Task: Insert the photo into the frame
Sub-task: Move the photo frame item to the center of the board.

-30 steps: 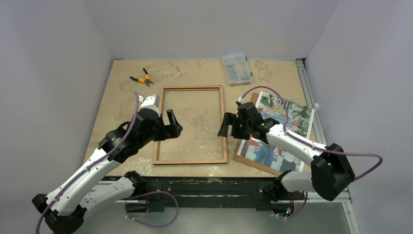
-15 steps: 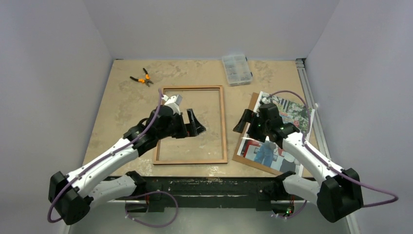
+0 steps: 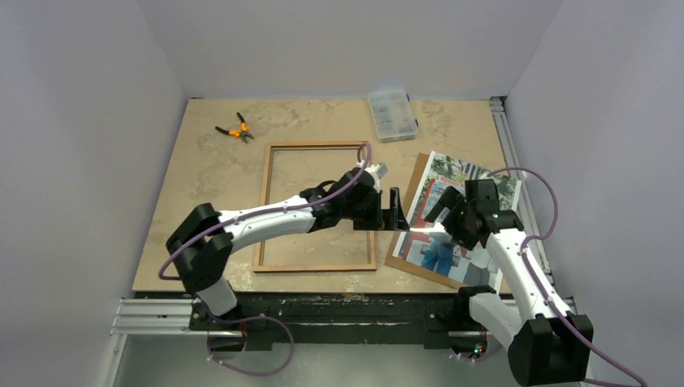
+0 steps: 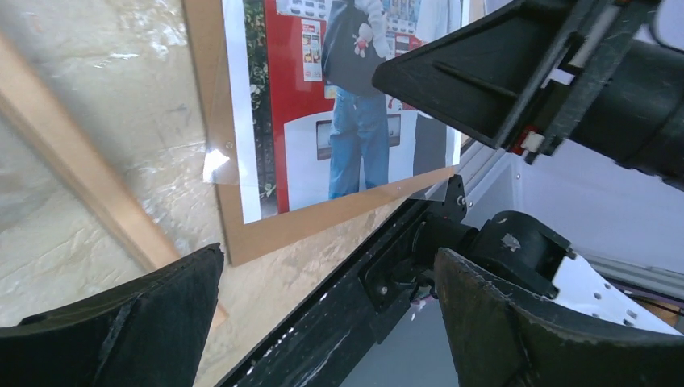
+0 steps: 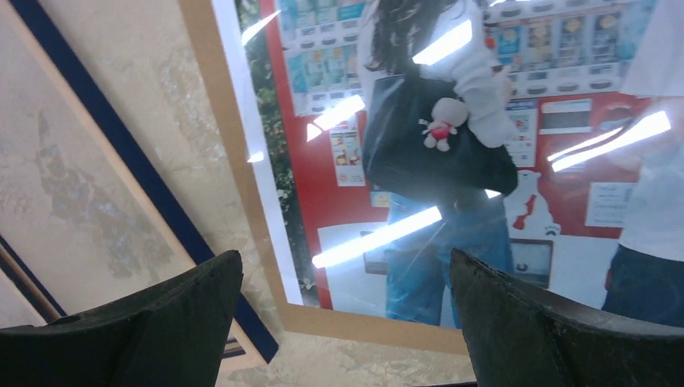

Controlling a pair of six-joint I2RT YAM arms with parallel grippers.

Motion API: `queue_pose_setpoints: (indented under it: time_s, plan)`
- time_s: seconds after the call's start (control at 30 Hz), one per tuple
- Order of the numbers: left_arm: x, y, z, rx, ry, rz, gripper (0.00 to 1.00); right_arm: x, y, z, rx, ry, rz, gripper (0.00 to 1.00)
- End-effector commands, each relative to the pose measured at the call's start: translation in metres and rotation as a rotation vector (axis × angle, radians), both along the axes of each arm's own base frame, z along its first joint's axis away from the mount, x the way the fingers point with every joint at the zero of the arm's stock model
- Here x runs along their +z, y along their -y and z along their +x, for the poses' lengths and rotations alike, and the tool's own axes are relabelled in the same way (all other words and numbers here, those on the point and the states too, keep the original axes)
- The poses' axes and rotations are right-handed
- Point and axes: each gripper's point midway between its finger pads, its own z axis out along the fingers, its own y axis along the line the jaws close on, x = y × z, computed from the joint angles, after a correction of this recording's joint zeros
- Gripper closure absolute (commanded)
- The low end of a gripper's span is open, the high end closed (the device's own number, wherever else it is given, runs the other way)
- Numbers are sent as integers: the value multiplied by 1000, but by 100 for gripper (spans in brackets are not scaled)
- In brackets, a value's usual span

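Pickup step: your left gripper (image 3: 394, 210) and right gripper (image 3: 441, 211) hang wide open, empty, the left by the frame's right side, the right over the photo (image 3: 440, 251), lying face-up on the brown board (image 3: 419, 168) just right of the empty frame (image 3: 319, 146); next you need one edge pinched without taking the board.

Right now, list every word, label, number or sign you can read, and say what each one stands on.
No text here is legible enough to quote.
The photo: posters and price labels on the pictured vending machines, too small and blurred to read.
The frame: no text visible.
The brown board: no text visible.
The pliers: no text visible.
The clear parts box: any label is too small to tell.
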Motion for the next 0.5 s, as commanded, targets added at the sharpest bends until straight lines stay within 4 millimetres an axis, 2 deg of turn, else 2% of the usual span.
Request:
queue_pose_setpoints:
  time_s: [0.0, 0.27, 0.47]
  plan:
    - [-3, 30, -1, -33, -45, -22, 0, 8, 30, -1, -98, -24, -88, 1]
    - [-27, 25, 9, 10, -51, 113, 0, -8, 60, 2, -237, -99, -84, 1]
    - [-42, 34, 10, -14, -69, 143, 0, -34, 67, 2, -291, -138, -87, 2]
